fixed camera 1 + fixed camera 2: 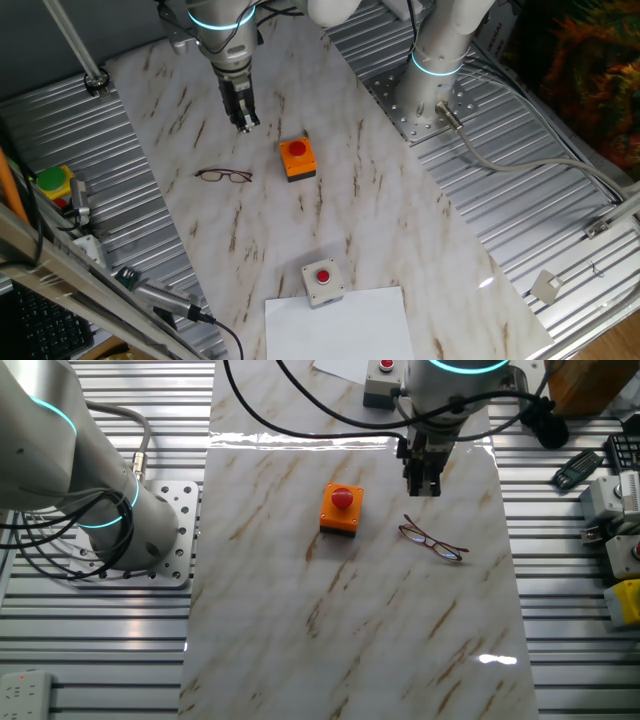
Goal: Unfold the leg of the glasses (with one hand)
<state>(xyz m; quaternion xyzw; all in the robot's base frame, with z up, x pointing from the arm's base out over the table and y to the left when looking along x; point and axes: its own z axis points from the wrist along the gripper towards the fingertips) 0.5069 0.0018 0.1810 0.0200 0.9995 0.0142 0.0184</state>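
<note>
The end effector point(244, 124) point(422, 488) hangs over the table point(330, 230) point(330, 620), fingers together, gripping nothing. The glasses point(223, 176) point(432, 539) lie near it, apart; an orange box point(297, 159) point(341, 510) sits beside.

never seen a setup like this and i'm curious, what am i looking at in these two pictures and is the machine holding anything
Both pictures show the same table at the same moment, taken by two fixed cameras on different sides, so everything looks flipped between them. The machine is a robot arm. At its end is a gripper with two thin fingers pointing down; it also shows in the other view. It holds nothing: it hangs above the marble-patterned table, and its fingers are shut. On the table lie the glasses, thin and dark, near the gripper but apart from it. Next to them sits an orange box with a red button. Farther off is a grey box with a red button, beside a white sheet.
</note>
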